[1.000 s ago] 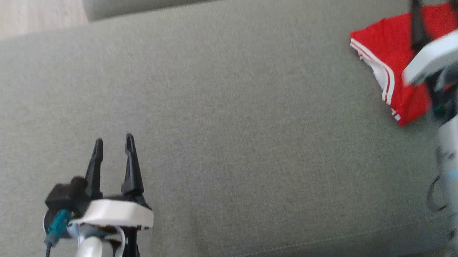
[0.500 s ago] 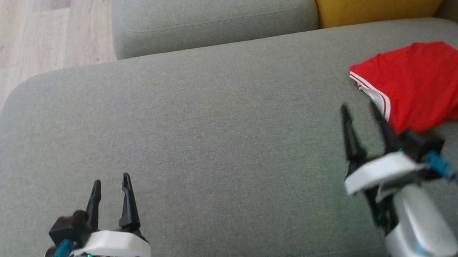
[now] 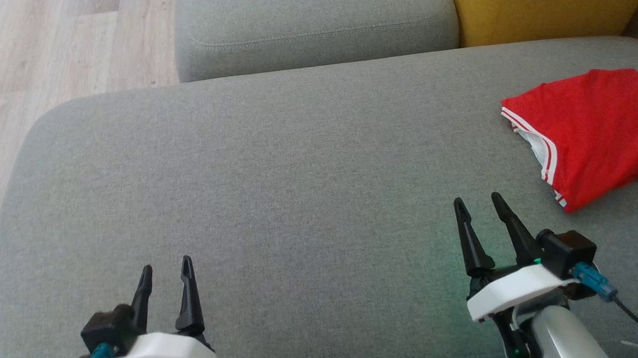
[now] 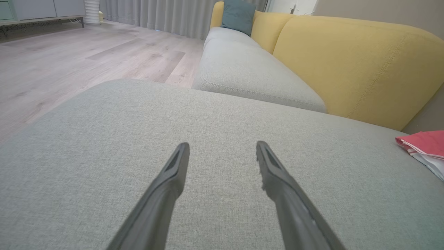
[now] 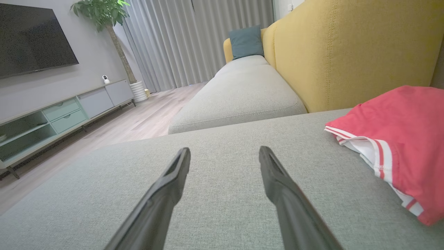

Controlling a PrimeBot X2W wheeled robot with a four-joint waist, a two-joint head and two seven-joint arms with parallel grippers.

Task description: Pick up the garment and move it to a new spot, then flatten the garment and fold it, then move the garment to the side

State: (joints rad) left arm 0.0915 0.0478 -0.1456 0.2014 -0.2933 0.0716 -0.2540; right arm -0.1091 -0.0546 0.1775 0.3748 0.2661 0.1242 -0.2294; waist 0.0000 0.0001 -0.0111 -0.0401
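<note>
Change: right hand (image 3: 476, 199) has drawn back off the garment (image 3: 591, 129) and now sits clear of it, nearer the front edge of the grey seat cushion (image 3: 297, 174). The head camera has swung as well, so the wider shift of the picture is its own. The left hand (image 3: 166, 263) keeps its place at the front left.
Garment: red, folded into a compact bundle, with a white sleeve and red-striped trim showing along its left side. It lies at the cushion's right edge, toward the far right corner, near the yellow backrest (image 3: 532, 3).
Right hand: fingers spread with nothing between them, near the garment's front corner but apart from it.
Left hand: fingers spread and empty, over the cushion's front left, well apart from the garment.
Surroundings: second grey cushion (image 3: 312, 23) beyond the far edge; wood floor (image 3: 49, 51) off the left side.
</note>
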